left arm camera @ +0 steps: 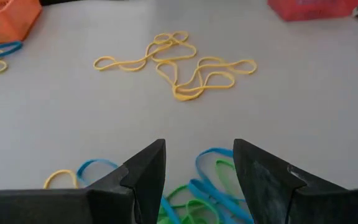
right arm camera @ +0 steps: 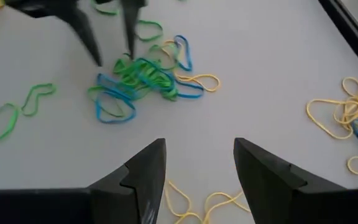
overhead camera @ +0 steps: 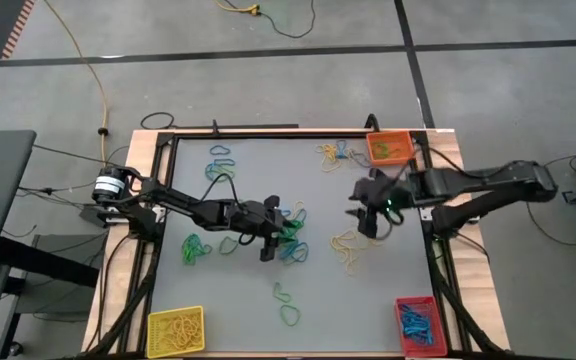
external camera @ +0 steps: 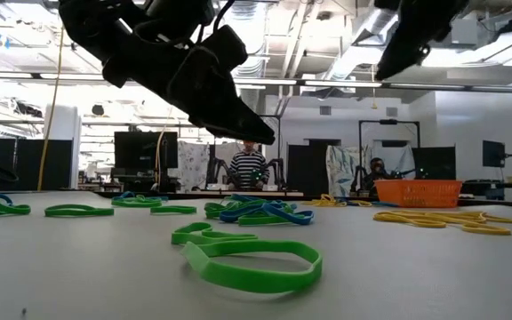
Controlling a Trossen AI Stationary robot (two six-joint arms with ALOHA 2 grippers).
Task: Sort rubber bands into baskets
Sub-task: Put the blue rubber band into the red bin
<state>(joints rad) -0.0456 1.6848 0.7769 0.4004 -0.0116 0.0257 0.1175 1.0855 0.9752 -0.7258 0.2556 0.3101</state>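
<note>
Rubber bands lay tangled mid-table, thin and floppy, probably best pinched at one protruding loop. Left hand hovered over them, fingers apart and empty; right hand waited nearby, likewise released.

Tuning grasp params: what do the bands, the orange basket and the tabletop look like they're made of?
Rubber bands: likely rubber or silicone, matte; they lie in limp, kinked loops. Orange basket: probably moulded plastic, with an even colour and a ribbed or slotted wall. Table: smooth pale grey sheet, low sheen, possibly laminate or a mat; the material can't be told for sure.
</note>
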